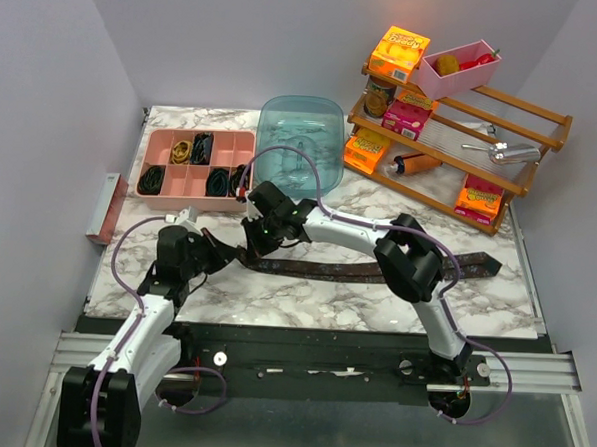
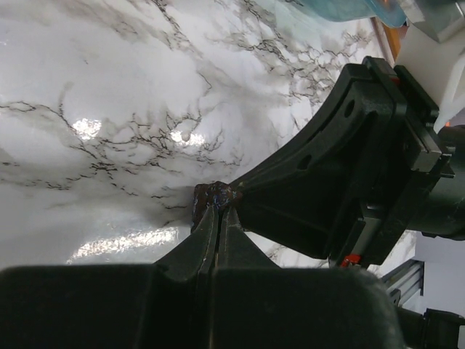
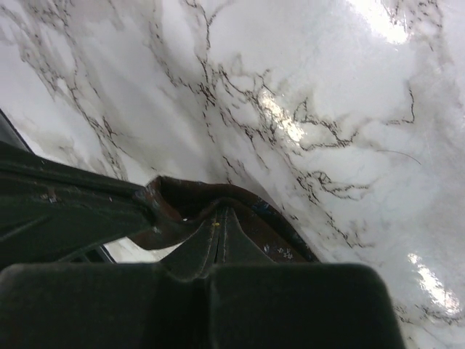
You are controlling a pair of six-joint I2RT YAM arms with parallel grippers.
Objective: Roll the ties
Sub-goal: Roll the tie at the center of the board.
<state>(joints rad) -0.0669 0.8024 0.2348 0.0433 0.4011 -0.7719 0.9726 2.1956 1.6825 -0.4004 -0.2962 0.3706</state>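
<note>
A dark brown tie [image 1: 371, 272] lies flat across the marble table, its wide end at the right [image 1: 487, 263]. My two grippers meet at its narrow left end. In the left wrist view, the left gripper [image 2: 218, 206] is shut on the tie's crumpled tip [image 2: 212, 195], with the right gripper's black body [image 2: 341, 174] directly beyond it. The right gripper [image 3: 220, 215] is shut on a fold of the tie [image 3: 280, 236] right beside it. From above, the left gripper [image 1: 224, 252] and right gripper [image 1: 254, 241] almost touch. Rolled ties [image 1: 152, 181] sit as dark coils in a pink tray [image 1: 185, 193].
A clear blue tub [image 1: 301, 134] stands upside down behind the grippers. At the back right is a wooden rack [image 1: 529, 120] with orange boxes, a pink bin and a metal tool. A pink block [image 1: 103, 208] sits off the table's left edge.
</note>
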